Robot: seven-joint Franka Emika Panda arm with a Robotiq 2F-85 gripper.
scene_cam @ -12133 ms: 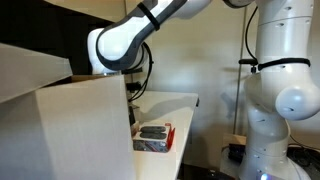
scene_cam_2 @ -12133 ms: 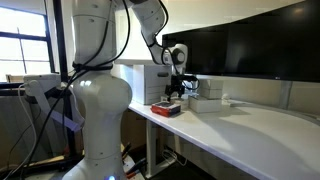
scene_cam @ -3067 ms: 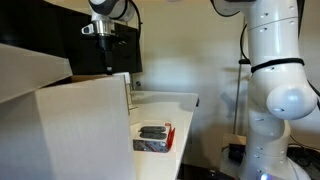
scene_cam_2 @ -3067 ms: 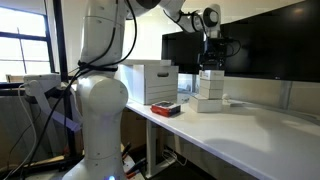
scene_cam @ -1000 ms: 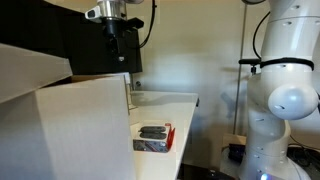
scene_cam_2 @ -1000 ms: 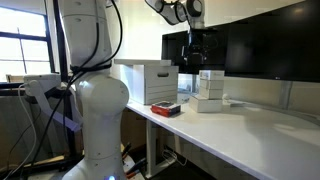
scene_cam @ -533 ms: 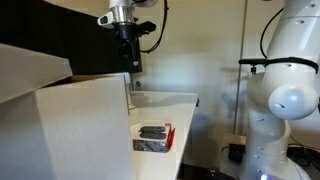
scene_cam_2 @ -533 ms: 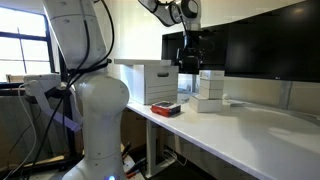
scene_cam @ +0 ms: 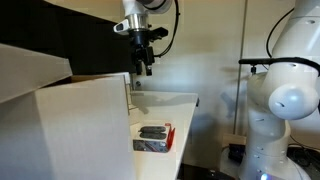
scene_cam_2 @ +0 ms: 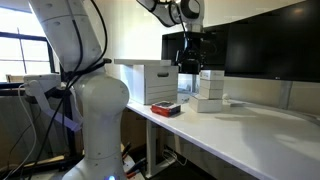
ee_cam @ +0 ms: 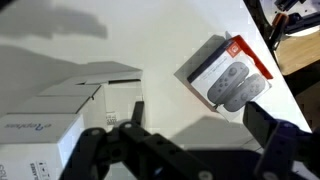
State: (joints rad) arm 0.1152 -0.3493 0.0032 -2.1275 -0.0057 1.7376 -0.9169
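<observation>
Two fingers (ee_cam: 92,158): mine, spread wide apart with nothing between them, dark and blurred along the bottom edge of the wrist view.
My gripper (scene_cam: 146,68): hanging in the air and pointing down, well above the table (scene_cam: 178,102); both exterior views show it holding nothing.
Nearest thing: the stack of small white boxes (scene_cam_2: 209,88), standing on the table in front of the monitor (scene_cam_2: 262,42). In an exterior view my gripper hovers near the stack's top, apart from it. In the wrist view the boxes lie at the lower left, close beside one of my fingers.
Red-edged pack (ee_cam: 228,78): lying flat on the table, two grey oval pieces showing on its face, well apart from my fingers. In both exterior views it sits near the table's edge.
Large white box (scene_cam_2: 148,82): on the table just behind the red-edged pack, its top about level with my gripper.
Monitor: dark, wide, behind the stack.
</observation>
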